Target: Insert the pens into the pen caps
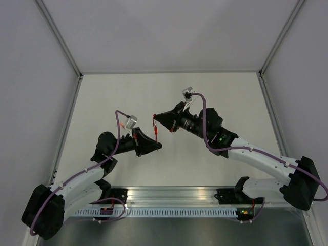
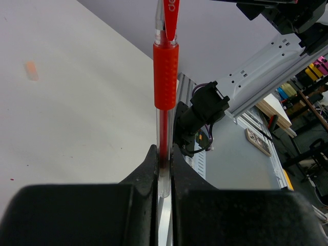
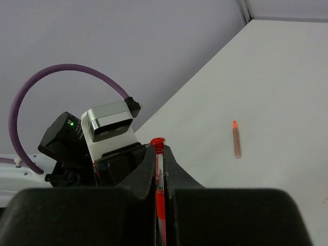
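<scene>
Left pincer [image 2: 164,151] clamped tight on the red pen [image 2: 165,77], right pincer [image 3: 160,152] shut on the red cap [image 2: 170,13]. Cap meets pen tip mid-air, can't tell if it's seated. Orange piece [image 3: 236,141] lies on the table [image 1: 215,97], so that pair's still to do

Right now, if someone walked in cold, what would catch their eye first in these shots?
The red pen, clamped in the shut left gripper, fills the left wrist view. The right gripper is shut on the pen's red cap, both arms meeting over mid-table. A pale orange piece lies loose on the white table.
</scene>
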`<move>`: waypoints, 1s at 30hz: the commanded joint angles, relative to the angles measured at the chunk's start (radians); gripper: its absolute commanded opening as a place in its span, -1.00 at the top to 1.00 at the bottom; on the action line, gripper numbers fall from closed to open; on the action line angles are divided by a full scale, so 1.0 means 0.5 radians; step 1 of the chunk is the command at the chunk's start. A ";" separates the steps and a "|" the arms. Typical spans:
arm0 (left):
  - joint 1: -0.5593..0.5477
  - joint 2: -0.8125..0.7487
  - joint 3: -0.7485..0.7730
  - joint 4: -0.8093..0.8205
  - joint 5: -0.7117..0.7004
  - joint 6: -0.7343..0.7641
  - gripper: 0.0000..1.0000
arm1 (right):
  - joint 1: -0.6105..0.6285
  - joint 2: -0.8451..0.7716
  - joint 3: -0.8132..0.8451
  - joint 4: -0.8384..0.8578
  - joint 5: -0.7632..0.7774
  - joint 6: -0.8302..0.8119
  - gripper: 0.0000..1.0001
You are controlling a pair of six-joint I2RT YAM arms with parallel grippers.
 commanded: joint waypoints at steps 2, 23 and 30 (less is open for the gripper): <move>-0.008 -0.003 0.062 0.087 0.035 -0.009 0.95 | 0.021 -0.001 0.014 -0.074 -0.078 -0.049 1.00; -0.008 -0.055 0.068 -0.023 -0.035 0.059 0.95 | 0.048 0.021 0.072 -0.311 0.014 -0.150 0.28; -0.008 -0.067 0.068 -0.020 -0.020 0.053 0.95 | 0.045 0.073 0.271 -0.440 0.143 -0.211 0.00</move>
